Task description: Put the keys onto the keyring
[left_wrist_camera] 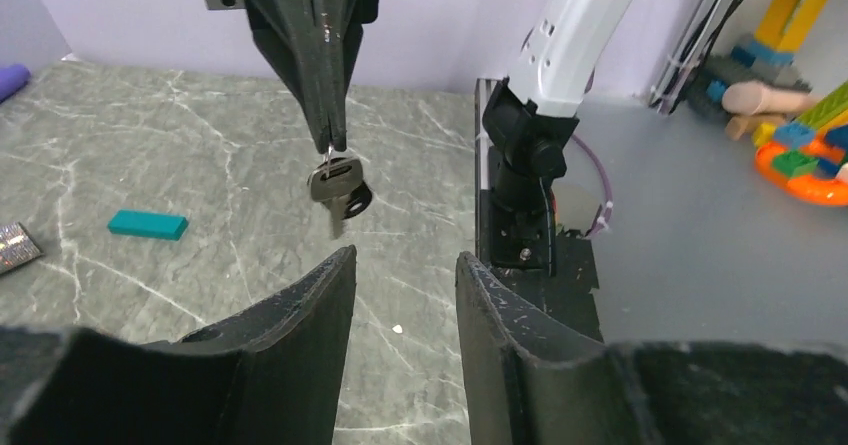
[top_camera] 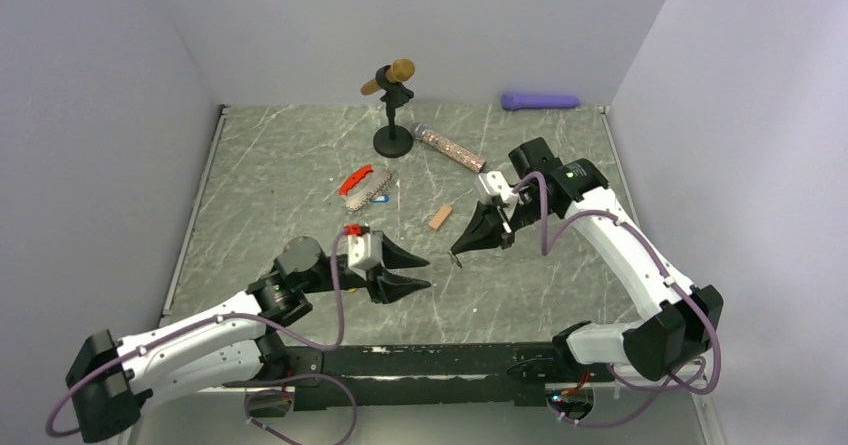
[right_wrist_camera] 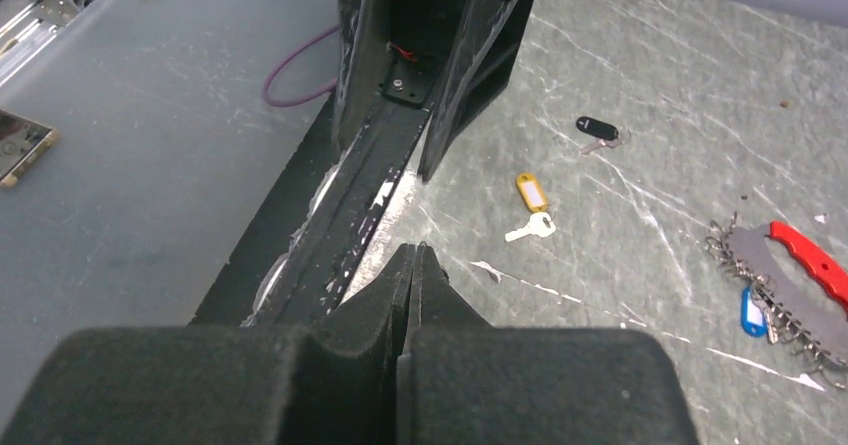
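With right gripper clenched on the dangling silver key, centre parted, empty left gripper around its blade before closing.

Robot lab: plain walls w/ marbled tabletop inside.

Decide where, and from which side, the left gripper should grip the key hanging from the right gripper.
Take the key by its flat head, probably, coming from the left with the left gripper: the right gripper pinches only its top, leaving head and blade free.
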Available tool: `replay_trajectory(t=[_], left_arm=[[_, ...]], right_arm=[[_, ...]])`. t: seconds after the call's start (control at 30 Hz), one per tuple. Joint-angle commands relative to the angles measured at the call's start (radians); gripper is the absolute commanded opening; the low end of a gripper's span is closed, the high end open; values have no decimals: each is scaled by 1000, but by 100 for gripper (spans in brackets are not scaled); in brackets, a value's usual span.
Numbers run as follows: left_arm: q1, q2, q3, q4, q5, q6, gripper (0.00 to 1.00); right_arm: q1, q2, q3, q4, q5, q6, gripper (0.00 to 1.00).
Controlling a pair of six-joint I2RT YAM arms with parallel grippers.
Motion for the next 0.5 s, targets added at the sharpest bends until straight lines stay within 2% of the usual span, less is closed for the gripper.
replay_trajectory(t=[0.0,0.2,0.47], left_arm=[[-121,62,60,34,-174,251,47],[-198,140,95,44,-347,343,47],[-242,195,128,19,-401,380,43]], right_arm=[[0,-38,-33,-79,-68,-151,0],[-1,-53,-58,-121,-61,-224,0],[1,-52,-68,-147,-61,-270,0]])
